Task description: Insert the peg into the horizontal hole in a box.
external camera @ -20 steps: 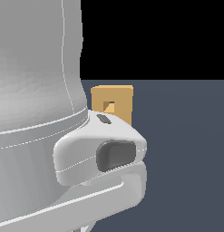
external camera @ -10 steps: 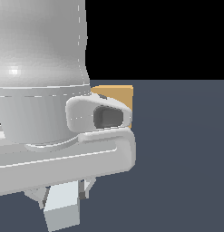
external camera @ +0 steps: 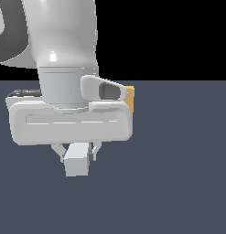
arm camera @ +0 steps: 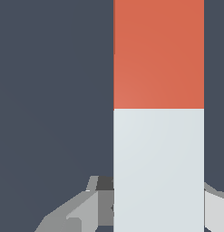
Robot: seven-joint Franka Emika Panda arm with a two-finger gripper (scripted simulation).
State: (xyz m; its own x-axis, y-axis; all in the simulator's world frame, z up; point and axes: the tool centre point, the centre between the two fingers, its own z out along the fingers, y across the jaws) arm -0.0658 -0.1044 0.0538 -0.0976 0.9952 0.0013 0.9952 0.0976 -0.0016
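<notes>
Gripper (external camera: 78, 153) sits low under the wide grey hand body, fingers (external camera: 58, 151) pointing down, one each side of the peg (external camera: 77, 165). They look to be clamped on its white half: ext view shows the pale end face of the peg sticking out toward the cam between the finger tips, w/ a sliver of red just behind it. Wrist view agrees: peg (arm camera: 158, 113) fills the frame lengthwise, white half nearest the fingers (arm camera: 81, 210), red-orange half running away from them, colour break approx mid-frame. Finger parts show on both flanks of the white section, contact itself not resolvable but no visible gap.

Rel. to the peg: floor (external camera: 178, 183) is plain dark slate all round, can't tell if peg is touching it or held just clear. Peg long axis approx level, not tilted as far as either view shows.

Box (external camera: 130, 98) is behind and above the peg in the ext view, off toward that view's right, well apart from it. Only a thin tan strip of it shows past the edge of the hand body; the rest is blocked by the arm (external camera: 64, 41). Hole not visible from here, so can't tell peg/hole alignment. Box doesn't show in the wrist view.
</notes>
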